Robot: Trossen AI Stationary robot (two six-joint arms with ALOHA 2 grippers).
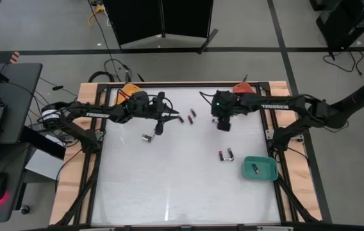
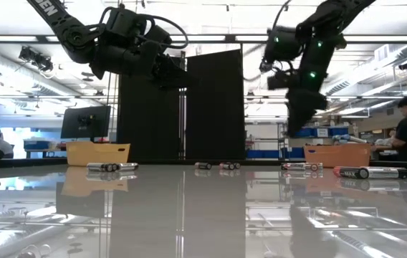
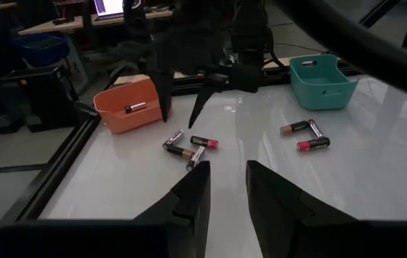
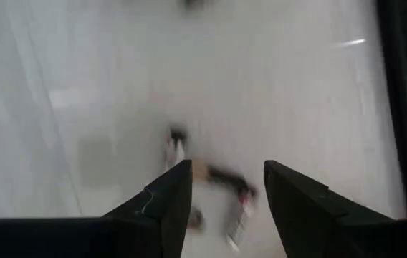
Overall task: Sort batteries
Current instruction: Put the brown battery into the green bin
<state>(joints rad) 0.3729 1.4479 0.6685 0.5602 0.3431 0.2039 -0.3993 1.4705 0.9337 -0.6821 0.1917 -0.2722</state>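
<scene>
batteries (image 3: pixel 189 147): light, rigid, slick, roll on bench (image 1: pixel 169 179); pinch across mid-body | right tool (image 4: pixel 221 193): wide, empty | left tool (image 3: pixel 226 190): narrow, empty

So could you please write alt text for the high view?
Seen from above, two dark arms reach over a white table, the left gripper and open right gripper above scattered batteries. A green tray at the right holds one battery.

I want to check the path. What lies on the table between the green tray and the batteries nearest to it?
Nothing: in the high view, only bare white table separates the green tray from the three batteries beside it.
</scene>
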